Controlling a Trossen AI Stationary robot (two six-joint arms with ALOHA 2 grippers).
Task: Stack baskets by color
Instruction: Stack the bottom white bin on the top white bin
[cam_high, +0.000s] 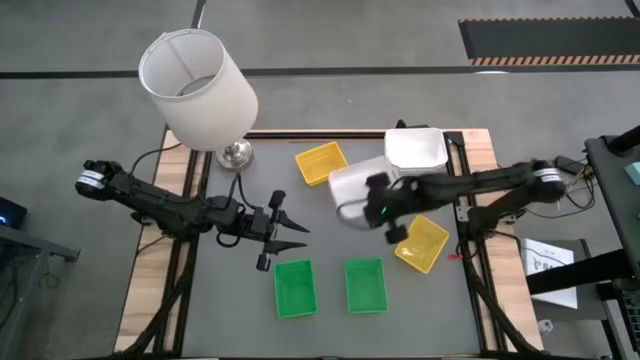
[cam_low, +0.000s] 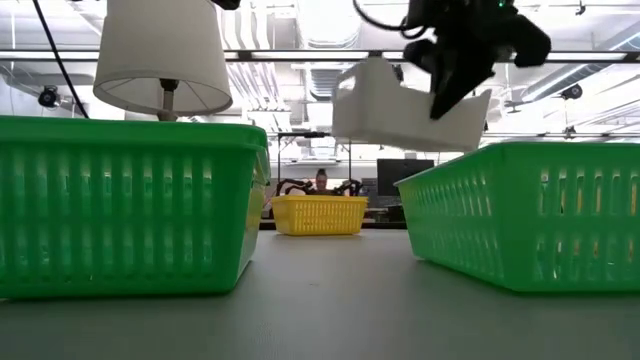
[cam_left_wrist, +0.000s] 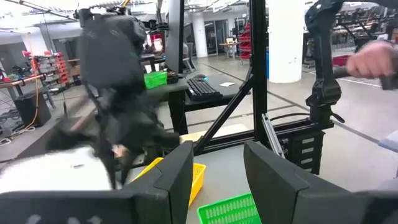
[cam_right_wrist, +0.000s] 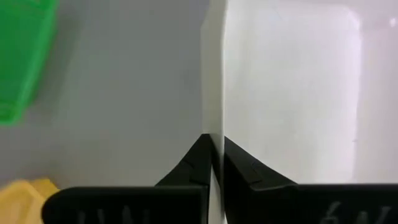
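Note:
My right gripper (cam_high: 380, 203) is shut on a white basket (cam_high: 352, 188) and holds it in the air over the table's middle. A second white basket (cam_high: 417, 148) rests on the table at the far right. One yellow basket (cam_high: 320, 163) sits at the far middle, another (cam_high: 422, 243) lies under my right arm. Two green baskets (cam_high: 295, 287) (cam_high: 365, 285) stand side by side near the front edge. My left gripper (cam_high: 288, 228) hovers open and level at the middle left, with nothing between its fingers. My right gripper pinches the white basket's side wall at its rim (cam_right_wrist: 215, 118), one finger inside the basket and one outside. The fingers slant down onto the wall that faces the table's front. The basket (cam_low: 400, 110) hangs tilted, clear of the table.
A lamp with a white cylindrical shade (cam_high: 197, 88) on a metal base (cam_high: 236, 153) stands at the far left corner. Bare table shows between the green baskets and the far yellow one. A person's hand (cam_left_wrist: 373, 59) shows in the room beyond the table.

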